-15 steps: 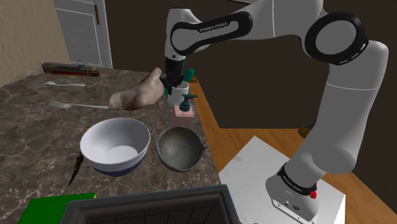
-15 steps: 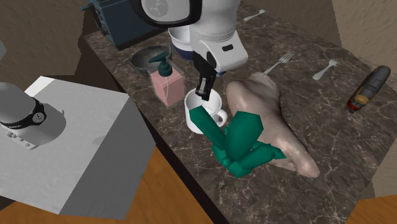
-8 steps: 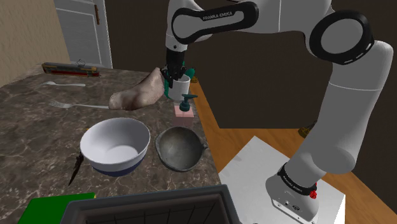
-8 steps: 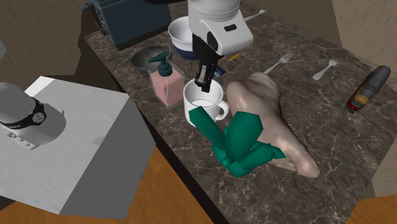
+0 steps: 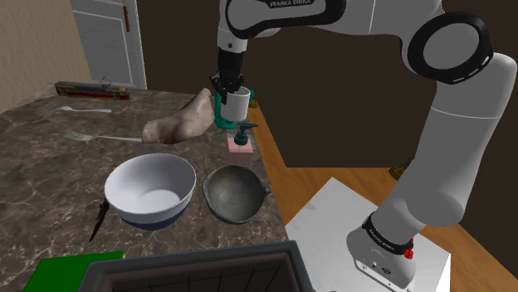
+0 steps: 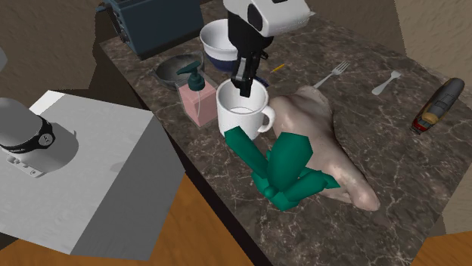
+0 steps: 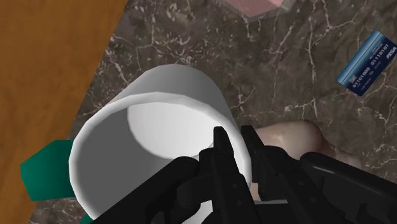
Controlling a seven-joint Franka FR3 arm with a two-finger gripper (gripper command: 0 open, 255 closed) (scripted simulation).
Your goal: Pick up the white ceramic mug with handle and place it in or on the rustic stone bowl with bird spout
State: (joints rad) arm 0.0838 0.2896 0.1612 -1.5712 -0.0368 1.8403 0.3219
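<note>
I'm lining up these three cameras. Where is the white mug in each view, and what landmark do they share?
Shoulder view: the white mug hangs in the gripper at upper middle, above the pink soap dispenser.
Second exterior view: the mug is at upper middle, right of the dispenser.
Wrist view: the mug is clasped by its rim between the fingers.
Shared landmark: the pink soap dispenser, near the mug in all three.

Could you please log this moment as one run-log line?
phase: carry | tool: shut on white mug rim | mug: upright, off counter | grey bowl: empty, not yet reached
</note>
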